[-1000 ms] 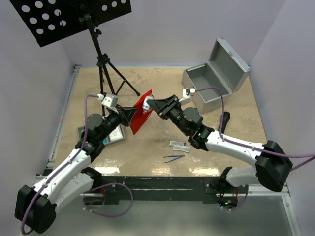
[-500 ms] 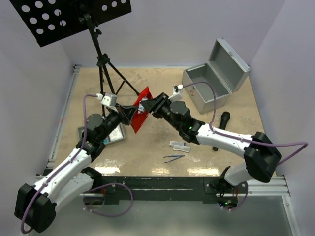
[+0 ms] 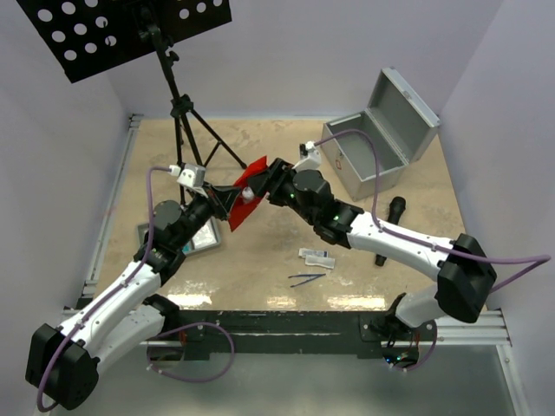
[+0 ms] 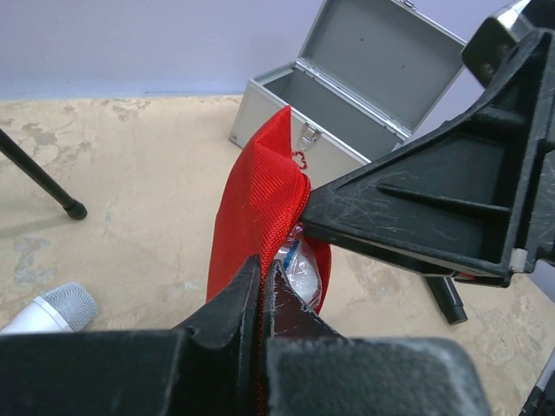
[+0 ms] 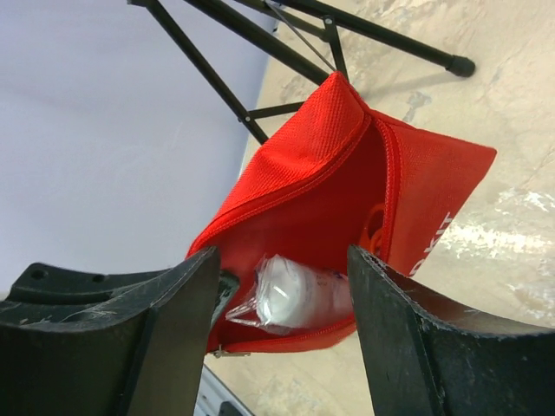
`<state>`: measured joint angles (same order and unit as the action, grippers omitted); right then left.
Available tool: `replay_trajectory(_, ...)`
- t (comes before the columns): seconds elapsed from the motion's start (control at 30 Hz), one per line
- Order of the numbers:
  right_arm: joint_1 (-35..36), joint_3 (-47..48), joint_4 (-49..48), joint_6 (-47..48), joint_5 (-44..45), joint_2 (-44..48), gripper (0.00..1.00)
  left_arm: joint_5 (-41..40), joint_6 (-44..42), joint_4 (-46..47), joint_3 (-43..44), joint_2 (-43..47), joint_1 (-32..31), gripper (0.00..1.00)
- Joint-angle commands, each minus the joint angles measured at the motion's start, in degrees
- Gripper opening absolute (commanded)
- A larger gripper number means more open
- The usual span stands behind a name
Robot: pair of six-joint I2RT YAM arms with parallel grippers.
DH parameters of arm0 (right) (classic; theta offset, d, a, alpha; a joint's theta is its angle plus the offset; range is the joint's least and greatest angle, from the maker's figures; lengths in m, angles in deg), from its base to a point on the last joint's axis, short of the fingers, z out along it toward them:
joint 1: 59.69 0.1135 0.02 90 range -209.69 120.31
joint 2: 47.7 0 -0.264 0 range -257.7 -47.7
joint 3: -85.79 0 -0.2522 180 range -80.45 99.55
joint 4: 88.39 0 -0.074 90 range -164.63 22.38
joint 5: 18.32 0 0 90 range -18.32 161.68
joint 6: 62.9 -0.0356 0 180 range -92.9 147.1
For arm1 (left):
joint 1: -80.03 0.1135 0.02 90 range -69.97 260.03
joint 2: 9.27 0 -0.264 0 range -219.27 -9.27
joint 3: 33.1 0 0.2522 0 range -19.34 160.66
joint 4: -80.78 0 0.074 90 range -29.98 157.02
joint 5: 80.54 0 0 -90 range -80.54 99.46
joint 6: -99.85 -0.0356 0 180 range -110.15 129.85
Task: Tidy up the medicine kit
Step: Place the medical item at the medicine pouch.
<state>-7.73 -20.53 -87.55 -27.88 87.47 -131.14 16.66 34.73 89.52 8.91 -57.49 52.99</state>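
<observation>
Far left, the grey tray (image 3: 205, 237) sits on the table, half hidden under the left arm. The left gripper (image 3: 231, 200) is clamped tight on the edge of the red pouch (image 3: 240, 214), holding it up with the mouth gaping. There's a white wrapped packet (image 5: 293, 295) sitting inside. The right gripper (image 3: 265, 180) is right at the pouch's opening, fingers spread wide, nothing pinched between them. The black tripod stand (image 3: 178, 113) is behind all that. Nearer the arms, a couple of small packets (image 3: 316, 256) and thin tweezers (image 3: 307, 279) lie loose on the table. Over on the right the silver case (image 3: 355, 143) stands with its lid open, well apart from the pouch, with what looks like a black mic (image 3: 395, 208) near it.
</observation>
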Motion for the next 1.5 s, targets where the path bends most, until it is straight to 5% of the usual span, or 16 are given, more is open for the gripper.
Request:
replay_trajectory(0.0, 1.12, 3.54, 3.43, 4.79, 4.15, 4.59, 0.65, -1.31, -1.24, 0.88, 2.51, 0.5, -0.29, 0.0)
replay_trajectory(0.13, 2.17, 2.92, 4.14, 8.39, 4.6, 7.67, 0.59, -1.67, -1.68, -0.35, 2.78, 0.15, -0.29, 0.0)
replay_trajectory(0.3, 2.62, 3.18, 3.17, 14.98, 2.94, 8.38, 0.32, -0.96, -1.77, -0.53, 2.69, 0.33, -0.29, 0.0)
replay_trajectory(0.4, 2.79, 7.3, 7.1, 18.76, -1.11, 5.58, 0.27, -0.79, -1.77, -0.79, 3.04, 0.24, -0.29, 0.0)
replay_trajectory(0.83, 7.45, 10.57, 12.48, 23.6, -5.07, -0.32, 0.18, -1.49, -3.17, -2.81, 4.71, 0.59, -0.29, 0.0)
replay_trajectory(1.47, 4.64, 13.91, 15.13, 22.2, 4.78, -3.93, 0.18, 1.76, -4.93, -3.25, 2.16, 4.9, -0.29, 0.0)
